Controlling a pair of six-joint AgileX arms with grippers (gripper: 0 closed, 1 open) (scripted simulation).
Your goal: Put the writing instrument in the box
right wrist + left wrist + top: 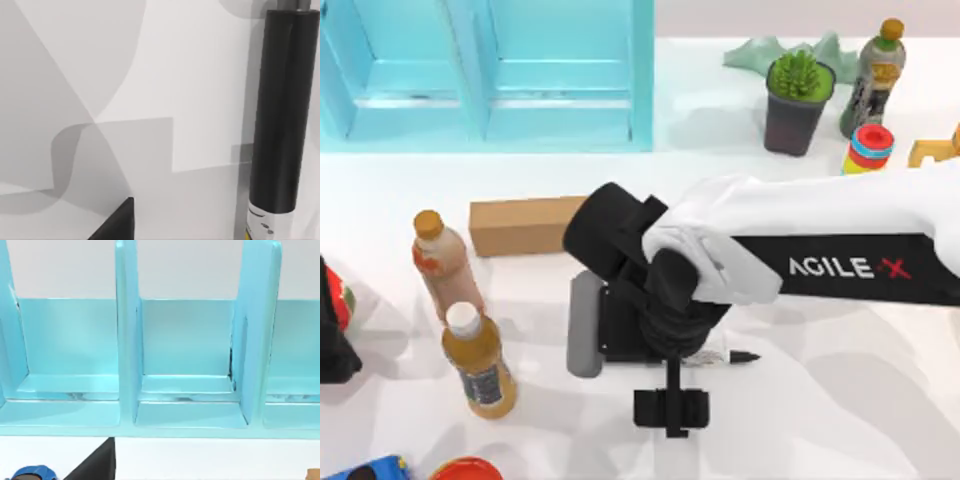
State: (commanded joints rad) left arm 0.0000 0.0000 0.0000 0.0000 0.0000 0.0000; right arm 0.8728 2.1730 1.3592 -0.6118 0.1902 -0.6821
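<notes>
We work at a white table (pixel 840 420) with a turquoise shelf unit (pixel 485 75) along its far edge at the left. From the left of the top view we see our left arm (pixel 332 340) parked at the table's left edge, then a pinkish bottle (pixel 445 262) and an amber bottle (pixel 478 360) with a white cap. Beside them lies the brown carton (pixel 520 225), partly hidden under our right arm (pixel 820 250). That arm reaches across from the right, and its gripper (pixel 670 408) hangs over the table's middle.

The pen (pixel 735 357) lies on the table just under the wrist, its pointed tip toward the right; in the right wrist view its black barrel (pixel 282 110) and white band rest flat on the surface. We cannot tell how far the right fingers are spread, and nothing appears held. Farther right stand a potted plant (pixel 798 100), a dark bottle (pixel 873 80) and a stack of coloured rings (pixel 869 148).
</notes>
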